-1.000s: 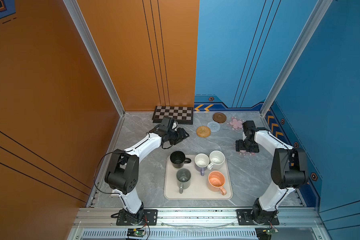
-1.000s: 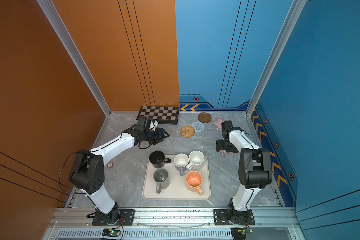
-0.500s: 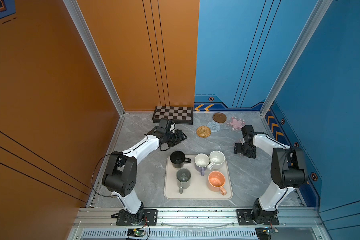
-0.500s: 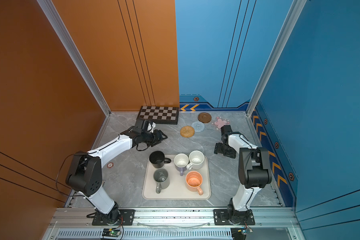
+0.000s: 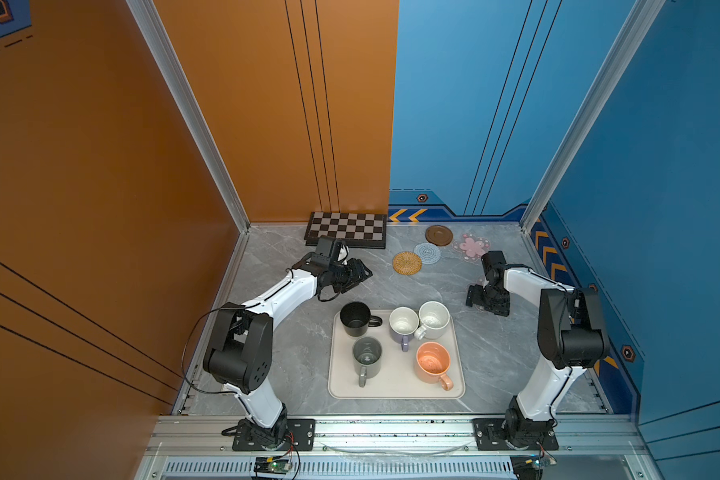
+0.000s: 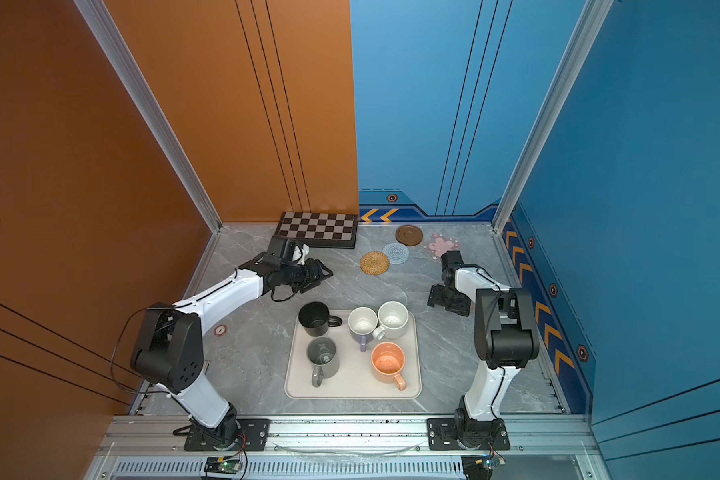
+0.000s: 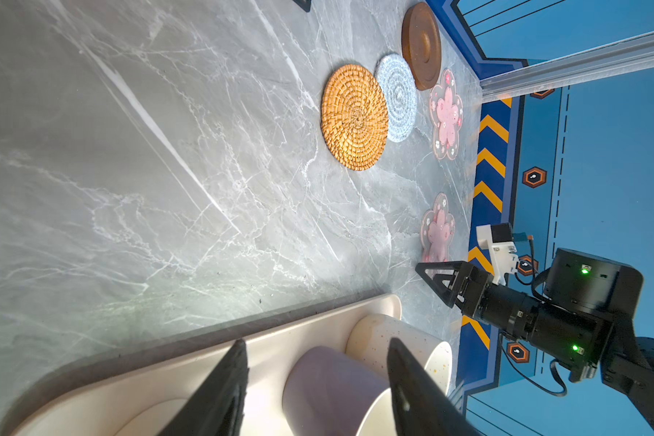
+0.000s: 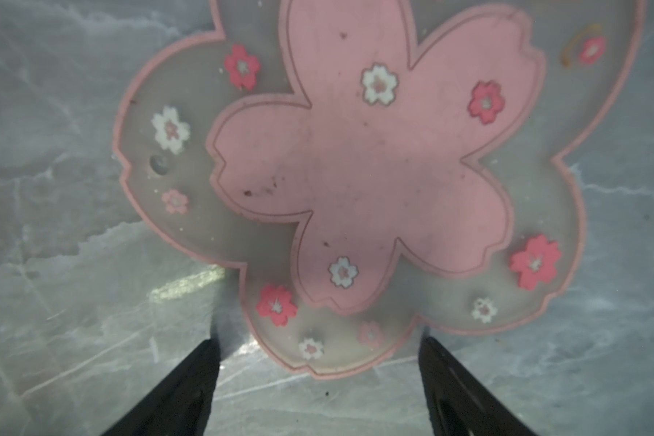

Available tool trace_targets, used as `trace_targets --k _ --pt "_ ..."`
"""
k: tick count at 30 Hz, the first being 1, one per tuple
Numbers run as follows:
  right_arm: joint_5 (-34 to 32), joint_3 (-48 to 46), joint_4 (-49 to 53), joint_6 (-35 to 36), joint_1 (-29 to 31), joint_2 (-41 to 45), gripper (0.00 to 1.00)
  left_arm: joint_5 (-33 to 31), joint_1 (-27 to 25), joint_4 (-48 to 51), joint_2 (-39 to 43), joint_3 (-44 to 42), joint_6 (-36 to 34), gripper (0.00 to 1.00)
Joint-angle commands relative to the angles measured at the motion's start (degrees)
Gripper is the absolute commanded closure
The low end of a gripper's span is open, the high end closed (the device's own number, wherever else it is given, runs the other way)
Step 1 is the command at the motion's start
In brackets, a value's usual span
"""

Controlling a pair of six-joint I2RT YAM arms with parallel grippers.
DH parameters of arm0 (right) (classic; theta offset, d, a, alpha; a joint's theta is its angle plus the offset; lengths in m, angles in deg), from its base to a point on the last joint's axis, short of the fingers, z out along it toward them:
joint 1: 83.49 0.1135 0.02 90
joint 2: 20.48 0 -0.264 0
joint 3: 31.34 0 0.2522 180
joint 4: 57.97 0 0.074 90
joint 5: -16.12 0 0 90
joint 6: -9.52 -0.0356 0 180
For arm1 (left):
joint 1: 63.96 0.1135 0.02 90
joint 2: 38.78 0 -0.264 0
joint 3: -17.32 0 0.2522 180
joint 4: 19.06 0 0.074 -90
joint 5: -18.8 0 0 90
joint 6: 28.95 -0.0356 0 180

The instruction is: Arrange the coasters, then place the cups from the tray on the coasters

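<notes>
**A:** Starting on the left, our left gripper (image 5: 360, 272) hangs over bare table just far-left of the tray (image 5: 395, 392). Its fingers are apart and empty. All five cups sit on the tray: black mug (image 5: 355, 319), grey mug (image 5: 366, 356), lavender mug (image 5: 403, 326), speckled mug (image 5: 434, 320) and peach mug (image 5: 432, 363).

**B:** Yep. Farther back we see the rattan coaster (image 5: 407, 262), crochet coaster (image 5: 427, 252), wooden coaster (image 5: 438, 235) and one flower coaster (image 5: 470, 246) bunched together. Our right gripper (image 8: 316, 341) hovers spread wide, one petal of the second flower coaster (image 8: 355, 170) between its fingers. That coaster lies flat on the table, right of the tray.
</notes>
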State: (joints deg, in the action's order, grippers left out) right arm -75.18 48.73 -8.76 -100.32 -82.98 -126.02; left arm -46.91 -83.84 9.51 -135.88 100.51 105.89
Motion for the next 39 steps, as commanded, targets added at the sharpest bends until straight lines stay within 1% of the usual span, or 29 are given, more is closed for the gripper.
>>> trace_targets --k 1,8,14,20,29,33,39 --pt "-3.0 -0.3 0.5 1.1 -1.2 -3.6 0.15 0.5 -0.2 0.6 -0.6 0.8 -0.4 0.4" --pt "-2.3 2.5 1.7 4.6 -1.9 -4.9 0.15 0.1 -0.8 0.5 -1.9 1.8 -0.1 0.4" --pt "-2.5 3.2 2.2 4.3 -1.9 -5.4 0.15 -0.1 -1.3 0.5 -2.4 2.1 0.1 0.4" --pt "-1.7 2.1 2.2 2.6 -1.6 -4.9 0.16 -0.3 -1.3 0.6 -2.5 2.0 -0.2 0.4" --pt "-0.6 -1.5 0.0 -5.3 -1.9 -3.2 0.17 0.0 -1.3 0.5 -2.2 1.2 -0.5 0.4" --pt "-0.6 0.0 0.0 -5.8 -2.1 -3.8 0.17 -0.2 -1.0 0.6 -1.0 0.4 -1.1 0.4" --pt "1.2 1.5 -0.3 -6.9 -2.0 -5.4 0.17 -0.5 -0.2 0.5 0.4 -0.8 -1.0 0.4"
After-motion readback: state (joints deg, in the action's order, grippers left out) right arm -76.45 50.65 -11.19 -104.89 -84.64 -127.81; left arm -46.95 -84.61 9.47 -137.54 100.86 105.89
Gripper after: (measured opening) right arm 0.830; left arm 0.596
